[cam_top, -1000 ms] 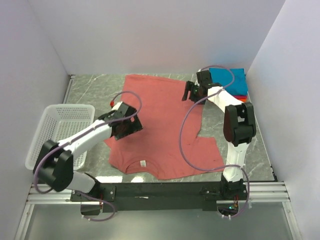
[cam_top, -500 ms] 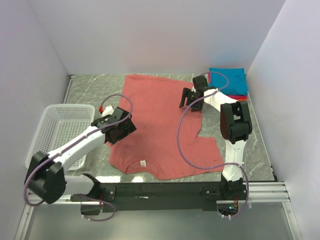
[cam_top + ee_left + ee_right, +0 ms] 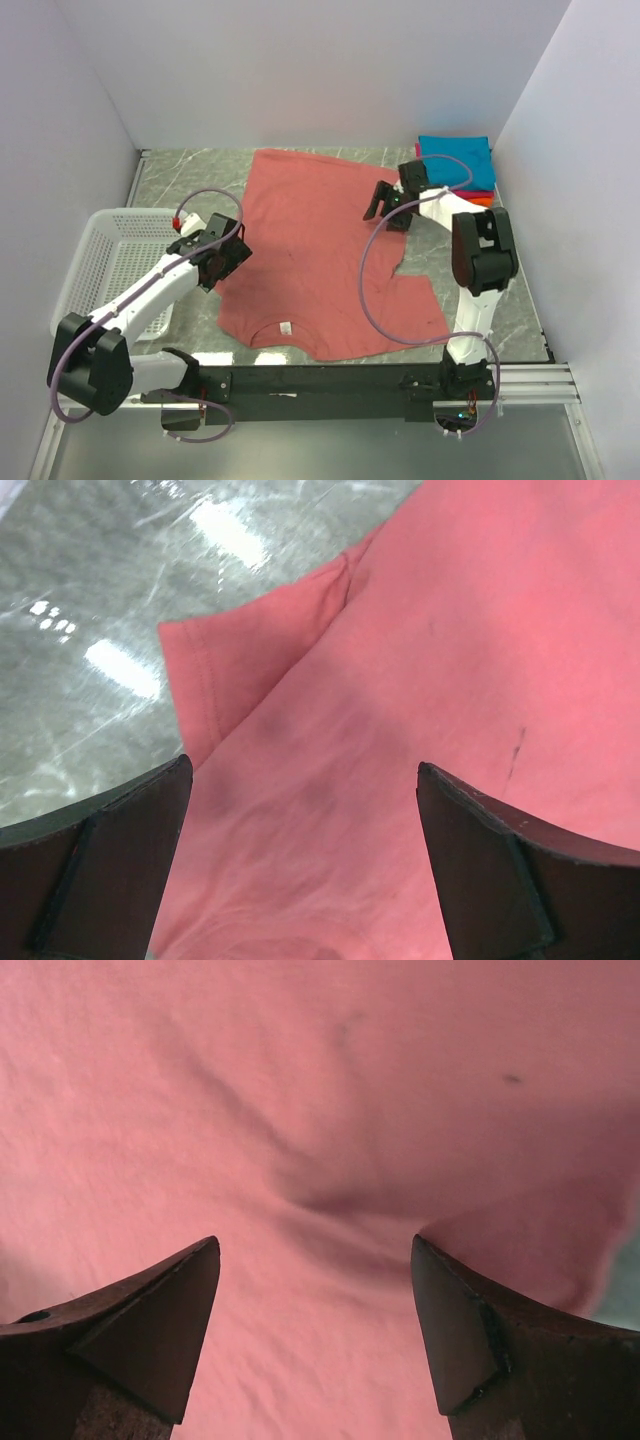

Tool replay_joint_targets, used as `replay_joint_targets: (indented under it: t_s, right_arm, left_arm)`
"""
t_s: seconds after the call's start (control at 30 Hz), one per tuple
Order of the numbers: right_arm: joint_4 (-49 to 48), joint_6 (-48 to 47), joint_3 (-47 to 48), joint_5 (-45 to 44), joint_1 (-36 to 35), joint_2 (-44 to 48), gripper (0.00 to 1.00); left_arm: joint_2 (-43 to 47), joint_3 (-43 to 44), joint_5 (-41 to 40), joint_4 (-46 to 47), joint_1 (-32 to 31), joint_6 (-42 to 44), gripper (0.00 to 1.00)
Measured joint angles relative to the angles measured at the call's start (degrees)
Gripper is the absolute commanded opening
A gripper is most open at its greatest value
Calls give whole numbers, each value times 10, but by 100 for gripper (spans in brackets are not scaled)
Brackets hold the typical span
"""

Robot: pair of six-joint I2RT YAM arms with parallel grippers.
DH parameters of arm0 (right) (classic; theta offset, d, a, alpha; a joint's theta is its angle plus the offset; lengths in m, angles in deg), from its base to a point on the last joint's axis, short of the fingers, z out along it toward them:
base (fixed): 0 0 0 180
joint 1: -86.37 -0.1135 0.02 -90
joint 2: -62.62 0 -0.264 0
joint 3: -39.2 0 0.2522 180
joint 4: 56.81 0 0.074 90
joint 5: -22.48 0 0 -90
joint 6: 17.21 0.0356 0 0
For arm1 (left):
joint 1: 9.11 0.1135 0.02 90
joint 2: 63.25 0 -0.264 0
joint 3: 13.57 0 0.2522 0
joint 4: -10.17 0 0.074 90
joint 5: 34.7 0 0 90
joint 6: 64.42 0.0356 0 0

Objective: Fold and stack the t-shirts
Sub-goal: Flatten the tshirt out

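Left gripper (image 3: 222, 264) further left, right gripper (image 3: 385, 206) nearer; jaws spread, salmon shirt (image 3: 310, 235) beneath both.

Off-task: basket and desk.
White mesh basket (image 3: 135, 213) at the desk's left edge, toward the near corner; grey marbled desk (image 3: 190, 175) surface.

A grey, marble-patterned tabletop (image 3: 180, 172) fills the floor of a small booth. Three plain, pale lavender-white walls close it in: a back wall (image 3: 320, 70), a left wall (image 3: 50, 150) and a right wall (image 3: 590, 200), both side walls slanting outward toward the camera. A white plastic mesh basket (image 3: 100, 260) sits at the table's left edge. Along the near edge runs a black rail (image 3: 330, 380) on silver framing. Bright glare patches (image 3: 120, 670) shine on the glossy stone surface.
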Motion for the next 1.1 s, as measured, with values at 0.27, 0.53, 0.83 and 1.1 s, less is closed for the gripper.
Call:
replay_joint_targets:
  t_s: [0.27,0.53,0.83,1.1]
  right_arm:
    - [14,18,-43,-12,58,34,84]
    - [18,12,-44,-16,67,36,84]
    - [16,4,-63,-23,71,50,84]
    - [15,4,-86,-26,96,68,84]
  left_arm:
    - [-67,-5,20,69,22,14,99]
    - [-149,-5,32,137,25,21,99]
    - [-214,23,14,191,74,38,99]
    - [-329,151,-7,197,102,79,100]
